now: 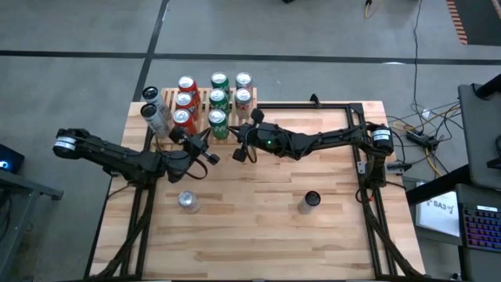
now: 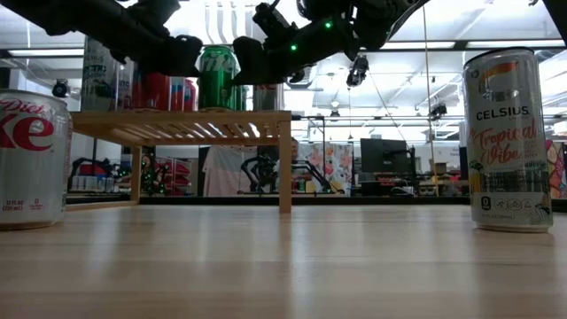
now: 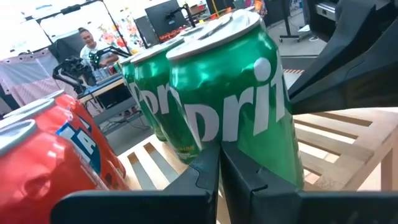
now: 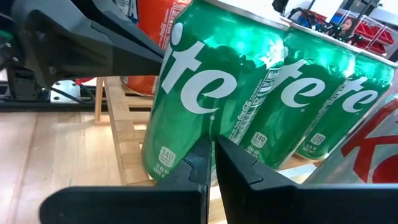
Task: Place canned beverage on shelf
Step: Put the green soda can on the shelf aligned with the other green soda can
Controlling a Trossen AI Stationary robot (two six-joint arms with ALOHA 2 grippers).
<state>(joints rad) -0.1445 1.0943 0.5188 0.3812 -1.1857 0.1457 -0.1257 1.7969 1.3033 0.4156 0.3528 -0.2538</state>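
The light-wood slatted shelf [image 1: 201, 102] stands at the table's far edge and carries rows of red, green and silver cans. A green Sprite can [image 1: 218, 122] stands upright on the shelf's near edge, at the front of the green row. My left gripper [image 1: 205, 138] is shut, its tips at the can's near-left side. My right gripper [image 1: 237, 138] is shut, its tips at the can's near-right side. In the low view the can [image 2: 217, 78] stands between the two grippers. It is large in the left wrist view [image 3: 242, 93] and the right wrist view [image 4: 205, 87]. My left gripper's shut fingertips [image 3: 208, 163] point level at the Sprite can's lower side wall [image 3: 249, 146] from the near left; I cannot tell whether they touch it. My right gripper's shut fingertips [image 4: 219, 155] point level at the can's lower side wall [image 4: 186, 146] from the near right; I cannot tell whether they touch it.
A Diet Coke can [image 1: 188, 201] stands on the table near left [image 2: 31, 159]. A Celsius can [image 1: 311, 200] stands near right [image 2: 507, 142]. Two tall silver cans [image 1: 154, 110] stand at the shelf's left end. A person sits in the room behind [image 3: 87, 43].
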